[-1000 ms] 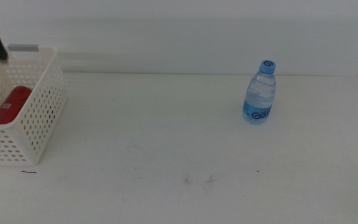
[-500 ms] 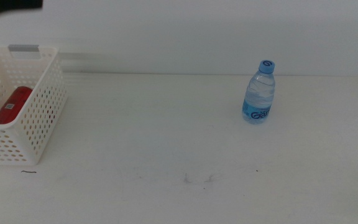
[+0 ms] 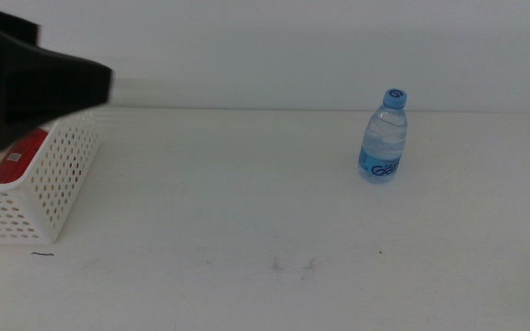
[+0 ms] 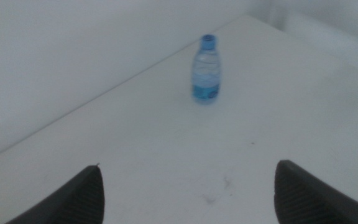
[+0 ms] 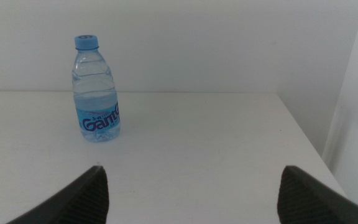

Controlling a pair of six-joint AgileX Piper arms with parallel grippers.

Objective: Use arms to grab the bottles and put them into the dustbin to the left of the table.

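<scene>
Swinging back over the dustbin (image 3: 49, 188) since a moment ago, the left claw (image 4: 188, 193) gapes empty — red can (image 3: 21, 154) binned, water bottle (image 3: 384, 138) upright on the bench (image 3: 247, 202) well right of it, right claw (image 5: 191, 196) likewise wide, empty.

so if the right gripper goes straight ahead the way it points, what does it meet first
Probably nothing: the small clear water bottle with blue cap stands off to one side of the open right gripper, with only bare white table ahead.

White table (image 3: 247, 202), water bottle (image 3: 383, 138), dustbin (image 3: 49, 184)
</scene>
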